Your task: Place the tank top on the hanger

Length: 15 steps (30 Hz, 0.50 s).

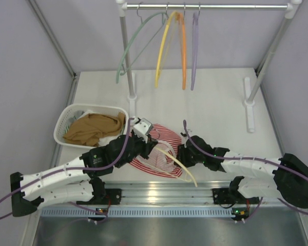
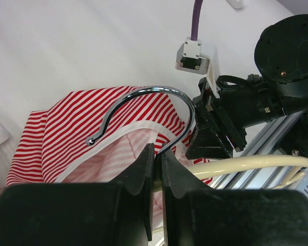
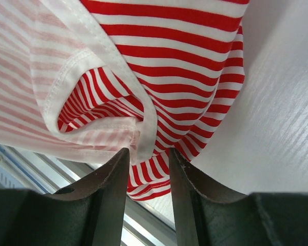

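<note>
The red-and-white striped tank top (image 1: pixel 169 134) lies bunched on the table near the front edge. My left gripper (image 1: pixel 155 145) is shut on the neck of the cream hanger (image 1: pixel 182 166), just below its metal hook (image 2: pixel 143 97). The hook lies over the striped cloth (image 2: pixel 66 128), and a cream arm (image 2: pixel 256 164) runs right. My right gripper (image 1: pixel 179 152) is at the tank top's right edge. Its fingers (image 3: pixel 113 179) are apart, with the white-trimmed strap and striped cloth (image 3: pixel 159 77) hanging between the tips, not visibly pinched.
A white basket (image 1: pixel 66 120) holding a tan garment (image 1: pixel 95 128) stands at the left. A rack at the back carries green (image 1: pixel 131 51), golden-yellow (image 1: pixel 161 51), orange (image 1: pixel 184 51) and purple (image 1: pixel 194 51) hangers. A metal rail (image 1: pixel 159 192) runs along the near edge.
</note>
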Available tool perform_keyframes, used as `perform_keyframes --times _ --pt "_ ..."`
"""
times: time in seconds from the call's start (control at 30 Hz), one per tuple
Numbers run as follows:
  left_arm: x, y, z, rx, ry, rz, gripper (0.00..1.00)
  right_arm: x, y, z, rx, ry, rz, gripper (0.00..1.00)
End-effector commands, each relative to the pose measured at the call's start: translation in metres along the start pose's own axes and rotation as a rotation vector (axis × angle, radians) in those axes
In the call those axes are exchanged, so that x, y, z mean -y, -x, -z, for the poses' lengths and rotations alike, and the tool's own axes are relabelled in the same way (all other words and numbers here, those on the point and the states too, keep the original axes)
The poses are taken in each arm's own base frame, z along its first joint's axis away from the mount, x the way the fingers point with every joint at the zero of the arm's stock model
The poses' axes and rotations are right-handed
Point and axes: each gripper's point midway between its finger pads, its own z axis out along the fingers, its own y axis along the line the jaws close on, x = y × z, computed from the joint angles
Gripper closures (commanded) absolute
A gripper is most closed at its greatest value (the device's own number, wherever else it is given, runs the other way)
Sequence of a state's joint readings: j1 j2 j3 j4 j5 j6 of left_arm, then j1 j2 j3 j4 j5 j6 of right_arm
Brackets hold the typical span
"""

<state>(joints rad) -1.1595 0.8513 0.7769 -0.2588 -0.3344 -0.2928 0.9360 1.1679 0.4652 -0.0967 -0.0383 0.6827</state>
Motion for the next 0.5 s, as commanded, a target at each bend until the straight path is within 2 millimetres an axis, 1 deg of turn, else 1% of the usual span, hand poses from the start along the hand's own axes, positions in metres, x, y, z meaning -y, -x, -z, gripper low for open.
perform_keyframes --times 0.0,0.33,0.37,0.47 --pt "0.0043 0.0182 0.001 0.06 -0.01 0.015 1.0 -0.0113 0.0215 -0.0016 0.074 -0.003 0.01 0.63" --pt "0.0048 0.0183 -0.0001 0.057 -0.009 0.009 1.0 -0.019 0.0247 -0.007 0.075 -0.021 0.043 0.63" --pt "0.0045 0.0176 -0.0001 0.054 -0.008 0.007 1.0 -0.0183 0.0244 -0.0074 0.074 -0.026 0.042 0.64" --pt "0.0042 0.0181 -0.0007 0.055 -0.005 0.004 1.0 -0.0142 0.0208 -0.0091 0.063 -0.042 0.047 0.71"
